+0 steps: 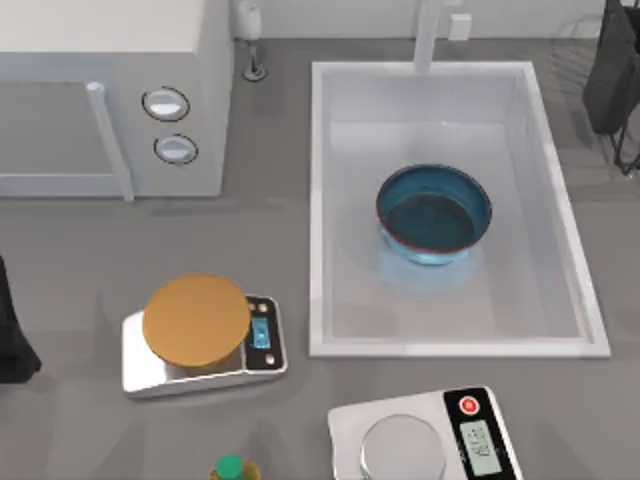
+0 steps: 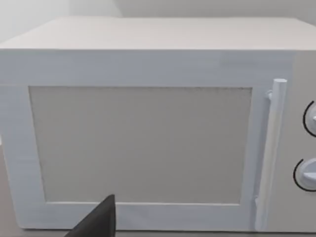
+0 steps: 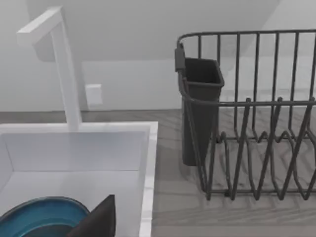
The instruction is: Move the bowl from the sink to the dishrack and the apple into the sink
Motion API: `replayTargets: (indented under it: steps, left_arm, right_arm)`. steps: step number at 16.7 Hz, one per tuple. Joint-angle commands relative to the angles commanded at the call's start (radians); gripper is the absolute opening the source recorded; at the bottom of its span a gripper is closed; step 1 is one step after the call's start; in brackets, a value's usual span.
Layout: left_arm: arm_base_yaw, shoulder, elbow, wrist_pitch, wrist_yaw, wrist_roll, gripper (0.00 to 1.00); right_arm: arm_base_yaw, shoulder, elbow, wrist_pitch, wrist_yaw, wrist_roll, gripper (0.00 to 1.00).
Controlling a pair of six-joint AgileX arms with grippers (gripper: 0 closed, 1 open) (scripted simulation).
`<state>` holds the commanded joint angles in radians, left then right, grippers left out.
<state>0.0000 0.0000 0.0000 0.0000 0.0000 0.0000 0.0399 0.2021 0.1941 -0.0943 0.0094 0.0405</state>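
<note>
The blue bowl sits inside the white sink, near its middle. Past the sink's right side, the dishrack stands beside it on the worktop. I cannot tell if either gripper is open or closed.

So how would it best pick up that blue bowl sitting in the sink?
Probably by the rim. The bowl sits upright and open in the sink, so one finger could go inside and one outside its thin wall, coming straight down from above. The right gripper, nearest it, looks the likelier one.
</note>
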Motion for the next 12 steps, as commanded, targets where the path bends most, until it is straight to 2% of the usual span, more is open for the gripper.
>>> replayTargets:
  steps: [5, 12]
  left_arm:
    - [0.0, 0.0, 0.0, 0.0, 0.0, 0.0, 1.0]
    - [0.0, 0.0, 0.0, 0.0, 0.0, 0.0, 1.0]
  right_arm:
    - [0.077, 0.39, 0.369, -0.183, 0.017, 0.079, 1.0]
    - [0.218, 1.111, 1.048, -0.521, 0.047, 0.224, 1.0]
